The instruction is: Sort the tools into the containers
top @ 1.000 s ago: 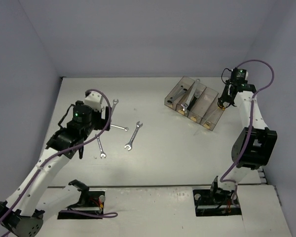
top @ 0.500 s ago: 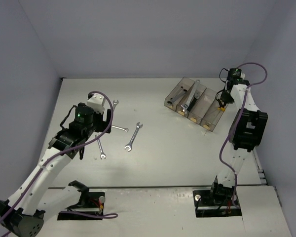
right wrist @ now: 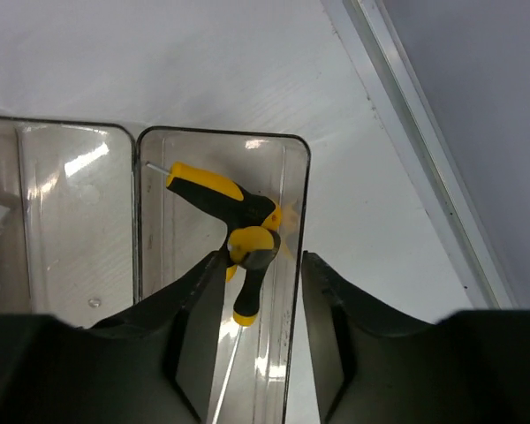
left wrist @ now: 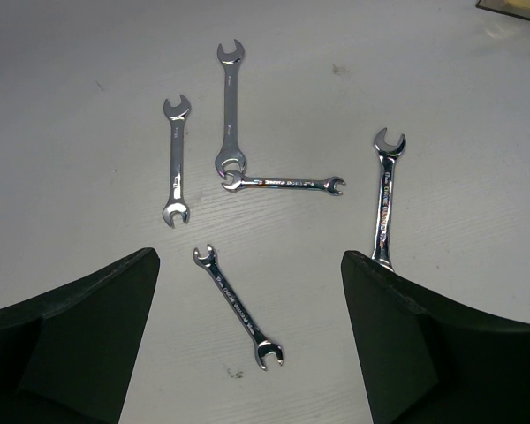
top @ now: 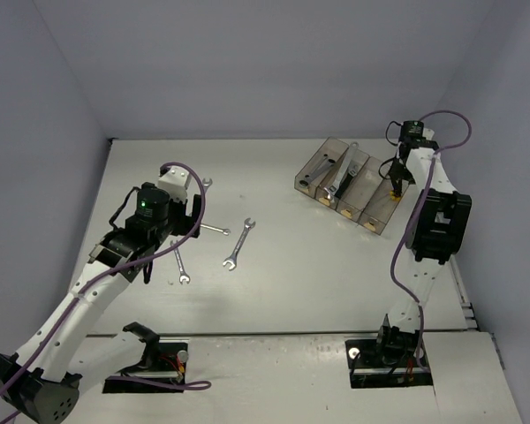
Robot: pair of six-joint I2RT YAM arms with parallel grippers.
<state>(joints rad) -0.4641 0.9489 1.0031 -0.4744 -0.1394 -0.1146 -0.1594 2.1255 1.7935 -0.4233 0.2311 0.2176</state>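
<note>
1. The counter [top: 283,265] is white and matte; the left wrist view shows a faint grain in its surface.
2. A small dark speck [left wrist: 338,69] marks the counter, well apart from its edges.
3. A straight seam [top: 274,334] runs across the counter's near part, from left to right.
4. A pale silver rail [right wrist: 424,132] runs along the counter's right edge.
5. Plain bluish-grey walls close in three sides: the back wall [top: 265,71], the left wall [top: 26,177] and the right wall [top: 512,221].
</note>
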